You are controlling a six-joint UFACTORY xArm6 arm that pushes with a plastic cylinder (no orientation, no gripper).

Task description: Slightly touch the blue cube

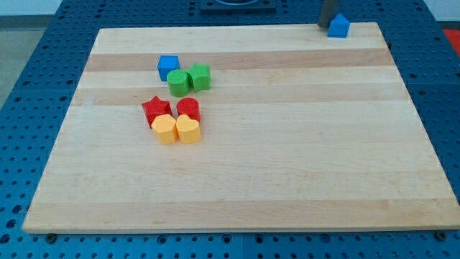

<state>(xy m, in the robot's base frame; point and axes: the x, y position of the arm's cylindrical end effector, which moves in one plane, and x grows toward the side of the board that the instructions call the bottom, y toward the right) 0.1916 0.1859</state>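
Note:
The blue cube (168, 67) sits on the wooden board (287, 158) at the upper left, touching a green cylinder-like block (178, 83) just below it. My tip (326, 26) is at the board's top edge on the right, far from the blue cube. It stands right against the left side of a second blue block (339, 26), which has a peaked top. Only the lowest part of the rod shows; the rest is cut off by the view's top.
A second green block (200, 76) lies right of the green cylinder. Below them are a red star (156, 111), a red block (188, 109), a yellow hexagon-like block (164, 130) and a yellow heart-like block (189, 129), all bunched together.

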